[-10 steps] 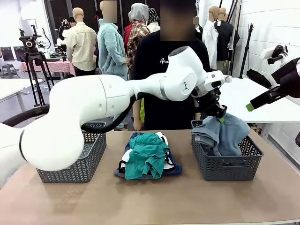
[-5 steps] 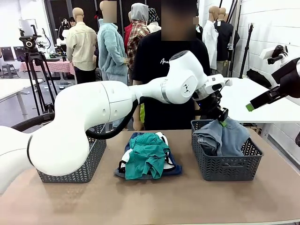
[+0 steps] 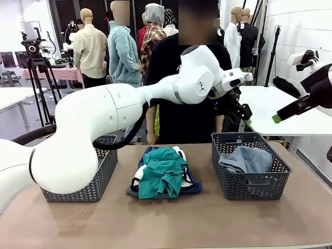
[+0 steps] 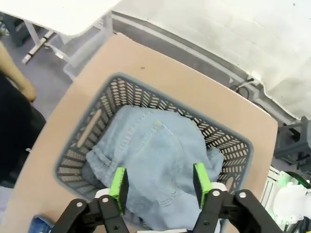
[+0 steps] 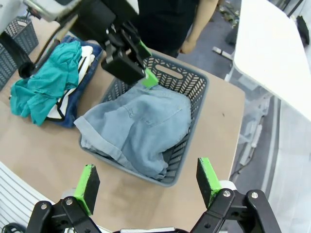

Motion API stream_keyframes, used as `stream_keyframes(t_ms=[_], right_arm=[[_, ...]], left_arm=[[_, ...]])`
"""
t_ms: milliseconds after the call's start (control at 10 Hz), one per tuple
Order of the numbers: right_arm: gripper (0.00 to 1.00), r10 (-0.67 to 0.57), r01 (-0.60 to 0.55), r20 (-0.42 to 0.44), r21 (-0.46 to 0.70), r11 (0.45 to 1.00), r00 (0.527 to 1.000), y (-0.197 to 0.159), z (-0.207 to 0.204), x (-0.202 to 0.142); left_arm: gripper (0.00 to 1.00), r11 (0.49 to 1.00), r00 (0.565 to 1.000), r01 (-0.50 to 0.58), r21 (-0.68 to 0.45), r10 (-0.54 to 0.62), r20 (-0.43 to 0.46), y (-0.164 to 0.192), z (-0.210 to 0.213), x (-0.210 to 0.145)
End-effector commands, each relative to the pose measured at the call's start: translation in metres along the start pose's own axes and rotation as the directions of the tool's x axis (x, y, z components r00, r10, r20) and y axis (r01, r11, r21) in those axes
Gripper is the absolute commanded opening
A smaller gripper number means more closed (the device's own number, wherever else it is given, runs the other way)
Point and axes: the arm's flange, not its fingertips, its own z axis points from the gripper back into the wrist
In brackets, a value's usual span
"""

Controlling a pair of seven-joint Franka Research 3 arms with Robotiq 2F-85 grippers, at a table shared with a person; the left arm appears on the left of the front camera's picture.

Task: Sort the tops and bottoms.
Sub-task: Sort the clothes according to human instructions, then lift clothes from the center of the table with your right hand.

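Your left pincer [image 3: 244, 118] hangs above the grey basket [image 3: 251, 188] at the 3 o'clock end of the brown desk [image 3: 171, 223]. Its green pads [image 4: 119, 183] are spread apart with nothing between them. Directly beneath, the faded grey-blue denim [image 3: 244, 158] lies crumpled inside that basket, clear of the pads.

At the desk's centre the other garments sit in one heap. The teal-green top [image 3: 163, 174] is uppermost, with white shorts with black trim [image 3: 139, 174] showing under its 9 o'clock edge and mid-blue denim shorts [image 3: 194, 188] at the bottom. A second grey basket [image 3: 83, 187] stands at 9 o'clock, partly hidden behind your left arm.

Your right pincer [image 5: 148, 182] hovers high over the 3 o'clock corner, its fingers wide apart and empty.

A person [image 3: 181, 124] in a black shirt stands at 12 o'clock, just behind the desk's far edge. Beyond the 3 o'clock side, a white desk [image 3: 290, 111] stands against a white brick wall [image 4: 233, 39]. Grey floor [image 4: 48, 73] shows between the two desks. A tripod [image 3: 36, 62] carrying a camera stands far off towards 10 o'clock.
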Motion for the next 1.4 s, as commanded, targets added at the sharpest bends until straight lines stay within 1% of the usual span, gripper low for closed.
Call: stream_keyframes(t_ms=[0,100,1300], right_arm=[[1.00,0.003,-0.003,0.003,-0.009,1.000,1.000,-0.001,-0.002,0.001],[1.00,0.003,-0.003,0.003,-0.009,1.000,1.000,-0.001,-0.002,0.001],[1.00,0.003,-0.003,0.003,-0.009,1.000,1.000,-0.001,-0.002,0.001]], left_arm=[[1.00,0.996,0.998,0.007,0.087,-0.001,-0.066,0.039,0.015,0.028],[1.00,1.000,1.000,0.000,0.000,0.000,0.000,0.000,0.000,0.000],[1.00,1.000,1.000,0.000,0.000,0.000,0.000,0.000,0.000,0.000]])
